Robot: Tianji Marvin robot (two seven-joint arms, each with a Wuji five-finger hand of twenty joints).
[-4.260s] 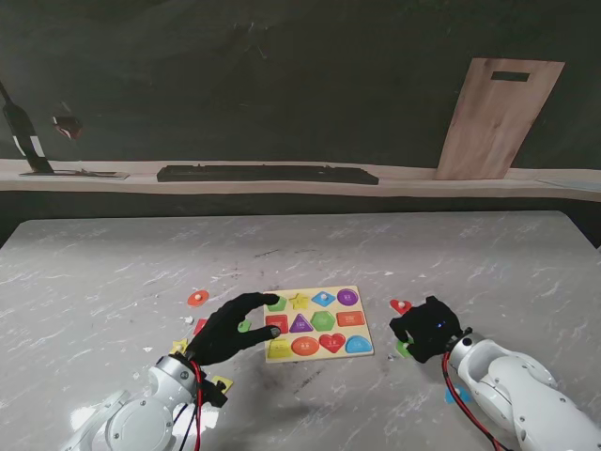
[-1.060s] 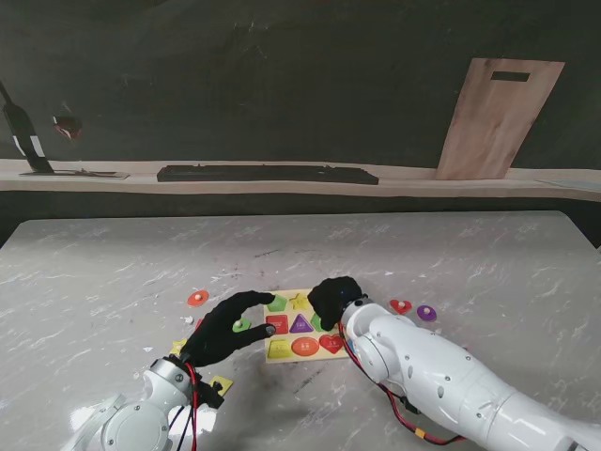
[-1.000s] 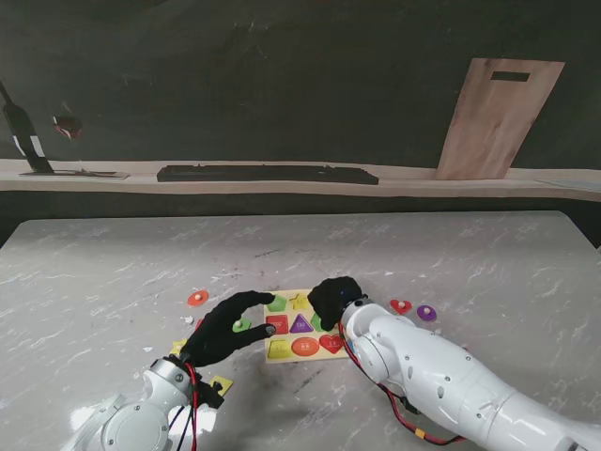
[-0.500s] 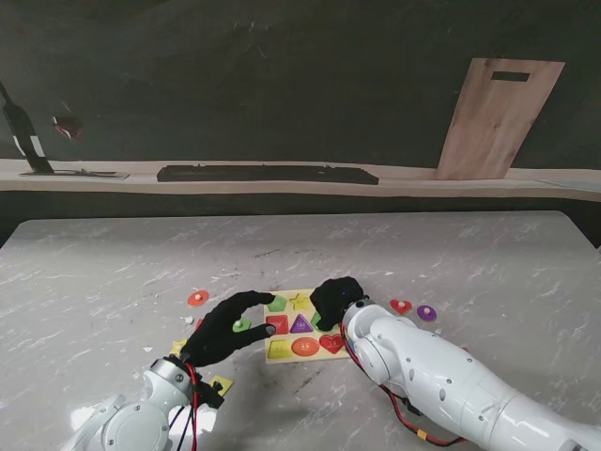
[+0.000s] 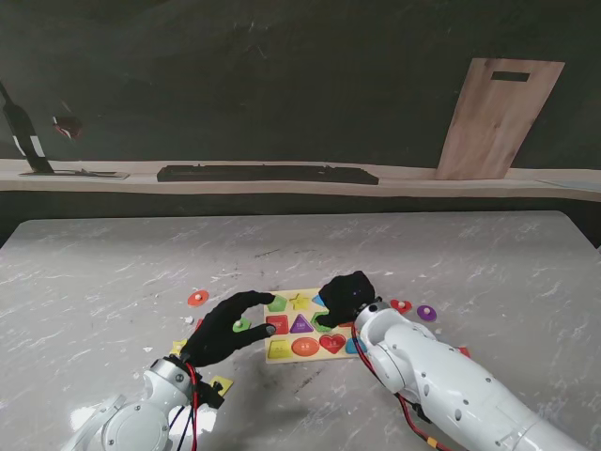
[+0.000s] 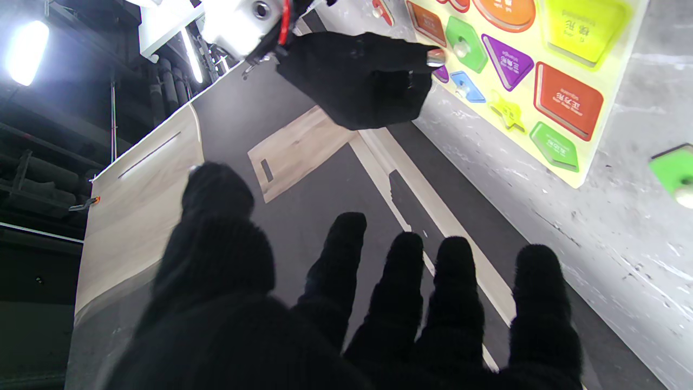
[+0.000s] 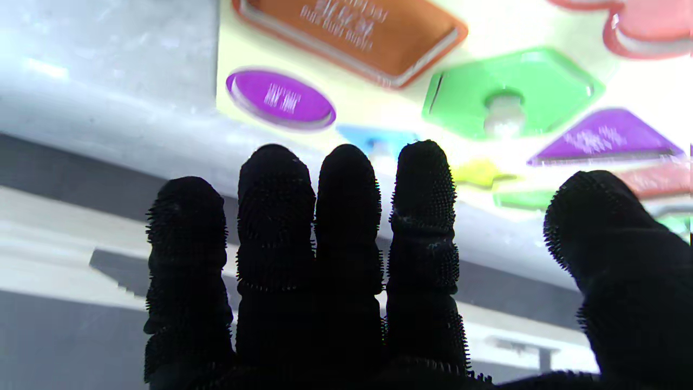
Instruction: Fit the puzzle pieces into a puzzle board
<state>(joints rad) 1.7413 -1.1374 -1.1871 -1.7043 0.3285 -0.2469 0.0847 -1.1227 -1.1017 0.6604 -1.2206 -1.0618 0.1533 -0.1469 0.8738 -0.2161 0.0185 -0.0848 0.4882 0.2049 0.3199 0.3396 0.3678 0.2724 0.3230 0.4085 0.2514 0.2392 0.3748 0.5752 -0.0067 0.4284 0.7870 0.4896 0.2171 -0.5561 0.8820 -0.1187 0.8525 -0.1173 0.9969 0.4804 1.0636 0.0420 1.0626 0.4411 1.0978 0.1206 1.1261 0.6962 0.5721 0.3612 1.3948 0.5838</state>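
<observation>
- Right robot hand [image 5: 346, 297] over puzzle board [image 5: 285, 357], fingers straight and side by side, thumb apart, holding nothing; green hexagon piece [image 7: 511, 92] seated in its slot
- Left robot hand [image 5: 228, 327] spread, empty, at board's left edge
- Judged step: between placements; next, fetch a loose piece, e.g. purple disc [image 5: 426, 312] on counter [image 5: 113, 272]
</observation>
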